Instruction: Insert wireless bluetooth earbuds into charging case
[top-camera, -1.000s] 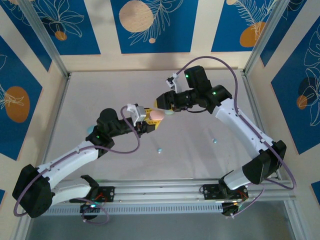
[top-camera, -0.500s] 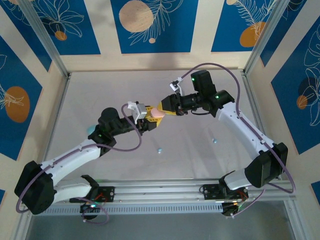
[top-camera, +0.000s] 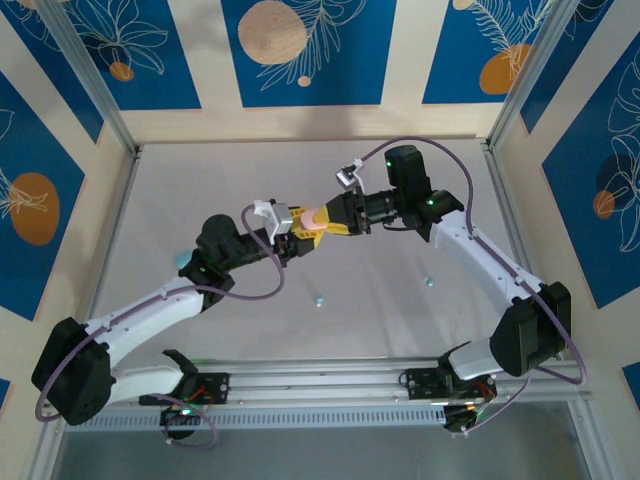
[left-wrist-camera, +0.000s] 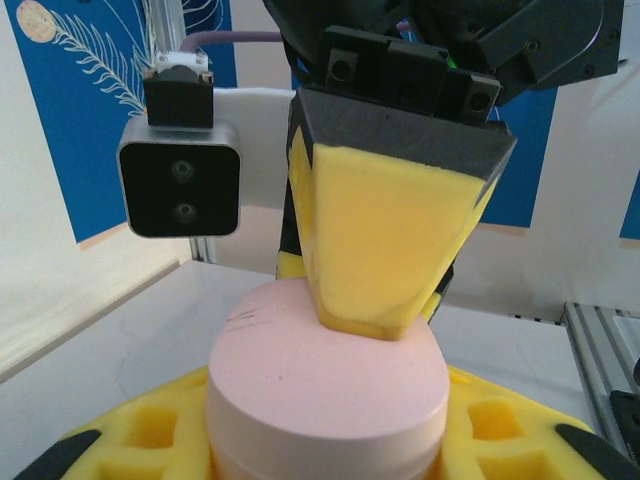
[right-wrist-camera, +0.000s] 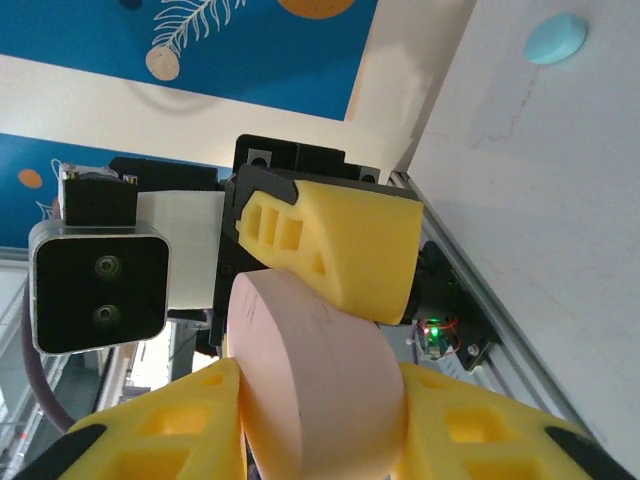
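The right gripper closes its two yellow foam fingers on a pink case, one finger touching each side, the case tilted on edge between them. Facing it, the left gripper lays a yellow pad against the case's upper rim, with its black mount and wrist camera just behind. A light blue case lies flat on the pale worktop, apart from the worktop's railed edge.
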